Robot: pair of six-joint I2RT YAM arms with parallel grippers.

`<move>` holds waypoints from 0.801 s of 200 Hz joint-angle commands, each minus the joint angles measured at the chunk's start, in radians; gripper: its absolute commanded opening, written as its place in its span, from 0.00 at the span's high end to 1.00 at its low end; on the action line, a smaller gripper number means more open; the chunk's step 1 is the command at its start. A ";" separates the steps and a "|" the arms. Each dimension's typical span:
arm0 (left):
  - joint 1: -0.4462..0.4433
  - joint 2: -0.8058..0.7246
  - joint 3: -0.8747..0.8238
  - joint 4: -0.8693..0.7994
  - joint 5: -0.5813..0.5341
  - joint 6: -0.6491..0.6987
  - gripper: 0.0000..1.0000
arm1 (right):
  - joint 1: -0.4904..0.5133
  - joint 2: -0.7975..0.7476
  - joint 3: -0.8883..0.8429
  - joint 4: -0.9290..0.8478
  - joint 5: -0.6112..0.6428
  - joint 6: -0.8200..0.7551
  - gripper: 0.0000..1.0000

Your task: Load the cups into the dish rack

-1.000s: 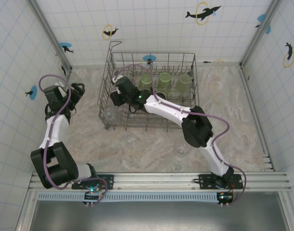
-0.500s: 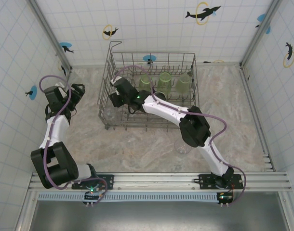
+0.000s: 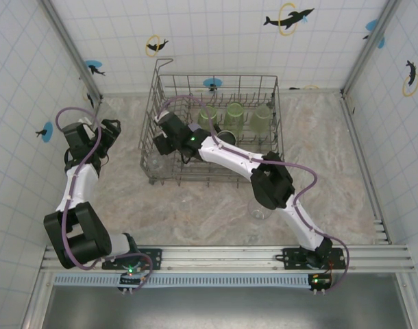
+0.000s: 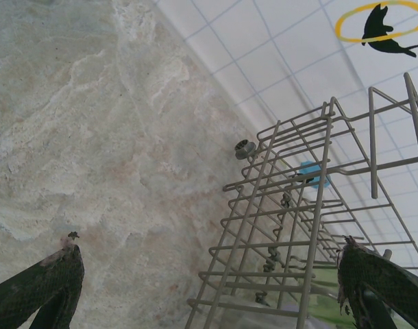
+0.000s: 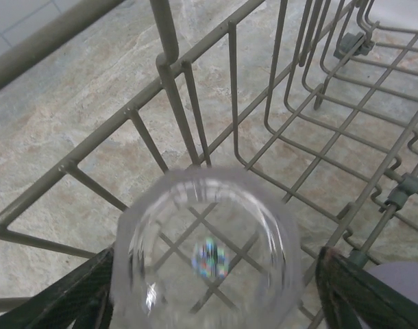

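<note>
Clear glass (image 5: 205, 253), seen end-on from the right wrist, stood on the wire floor of the dish rack (image 3: 216, 77), tucked against its near-left corner wall; that spot kept it out of the tine rows further in. Right gripper (image 5: 216, 274) straddled the glass with jaws parted wider than it; one finger looked to be against the rim, the other finger (image 5: 360, 295) showed a gap, so judged no grip, the glass resting on the rack alone. Three green tumblers (image 3: 234, 114) sat in a row along the far side of the rack, spaced apart, presumably to leave the near half free for the rest. A second glass (image 3: 259, 209) stood on the marble-patterned table (image 3: 332, 157) just beside the right arm's elbow, outside the rack, not yet loaded. Left gripper (image 4: 209, 250) hung outside the rack's left wall, jaws spread wide, nothing between them; parked there, judged, to stay out of the right arm's reach. Next move likely calls for a straight lift, so the fingers do not tip the glass.
</note>
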 commanded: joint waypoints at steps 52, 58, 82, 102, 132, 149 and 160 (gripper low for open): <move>0.009 -0.015 -0.011 0.015 0.029 -0.018 0.03 | -0.004 -0.033 0.082 0.050 -0.040 0.037 0.10; 0.010 -0.015 -0.011 0.015 0.029 -0.017 0.03 | -0.005 -0.041 0.082 0.048 -0.040 0.039 0.09; 0.010 -0.018 -0.010 0.015 0.029 -0.017 0.03 | -0.005 -0.080 0.082 0.037 -0.034 0.037 0.09; 0.009 -0.025 -0.011 0.015 0.023 -0.020 0.03 | -0.005 -0.116 0.079 0.009 -0.015 0.029 0.08; 0.009 -0.038 -0.013 0.017 0.011 -0.019 0.03 | -0.005 -0.172 0.057 -0.017 0.011 0.016 0.07; 0.010 -0.046 -0.011 0.016 0.008 -0.018 0.03 | -0.005 -0.211 0.021 -0.013 0.015 0.018 0.04; 0.009 -0.053 -0.010 0.014 0.005 -0.015 0.03 | -0.005 -0.238 -0.006 -0.009 0.022 0.017 0.00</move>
